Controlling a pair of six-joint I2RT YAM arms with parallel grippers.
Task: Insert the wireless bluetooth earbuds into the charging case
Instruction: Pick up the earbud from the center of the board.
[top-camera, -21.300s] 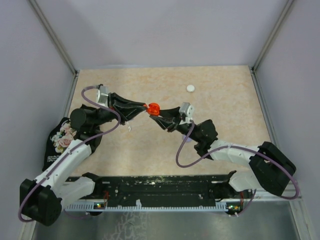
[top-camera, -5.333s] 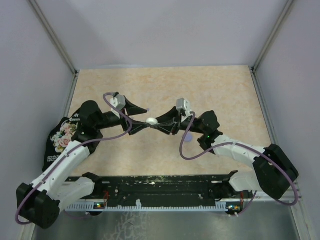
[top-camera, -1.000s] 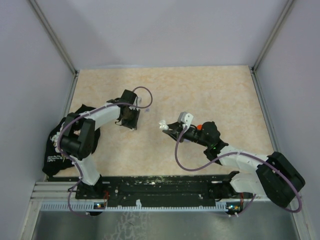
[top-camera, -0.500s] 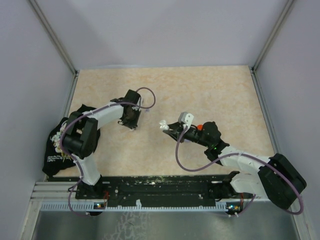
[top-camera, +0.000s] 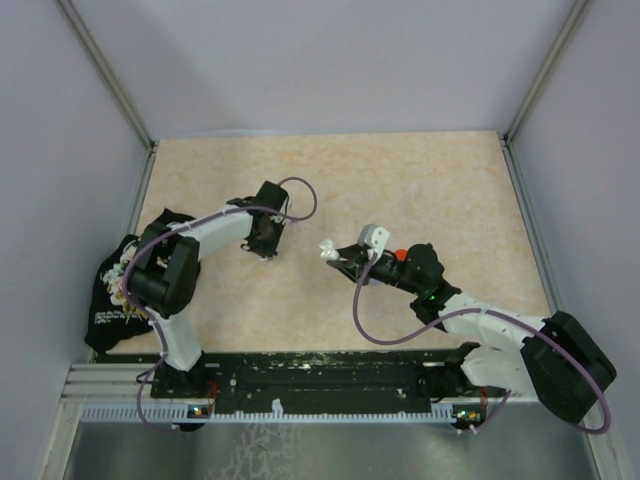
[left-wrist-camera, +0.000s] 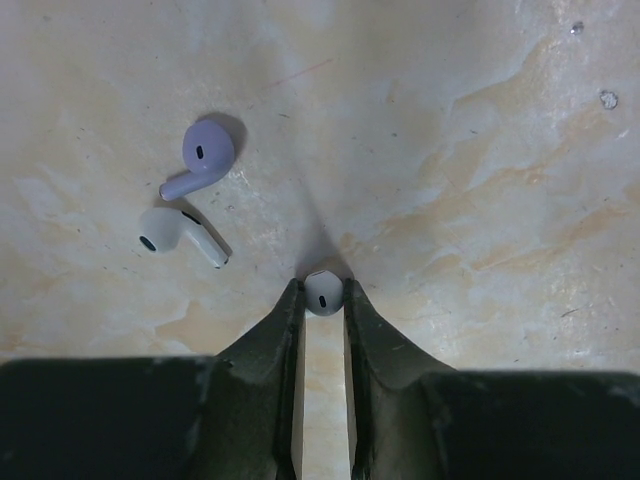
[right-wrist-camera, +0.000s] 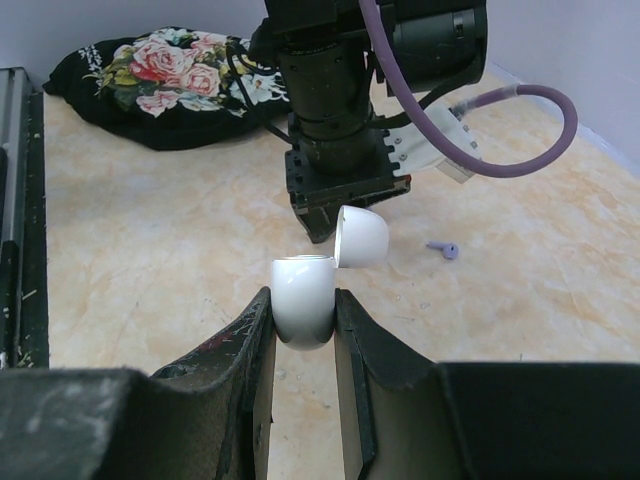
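Observation:
My right gripper (right-wrist-camera: 303, 300) is shut on a white charging case (right-wrist-camera: 303, 295) and holds it above the table with its lid (right-wrist-camera: 360, 236) swung open. It shows in the top view (top-camera: 326, 250) at mid-table. My left gripper (left-wrist-camera: 322, 290) points down at the table and is shut on a small white earbud (left-wrist-camera: 322, 293). A lilac earbud (left-wrist-camera: 203, 155) and a second white earbud (left-wrist-camera: 180, 232) lie on the table behind and to the right of the fingers. The left gripper (right-wrist-camera: 340, 190) stands to the left of the case, and the lilac earbud (right-wrist-camera: 443, 249) lies to its right.
A black floral pouch (top-camera: 115, 290) lies at the table's left edge, also in the right wrist view (right-wrist-camera: 170, 85). A small red thing (top-camera: 398, 254) shows beside the right wrist. Grey walls close the table at the back and sides.
The left gripper has shifted slightly left and towards the front of the table. The right arm holds the open case lower than before.

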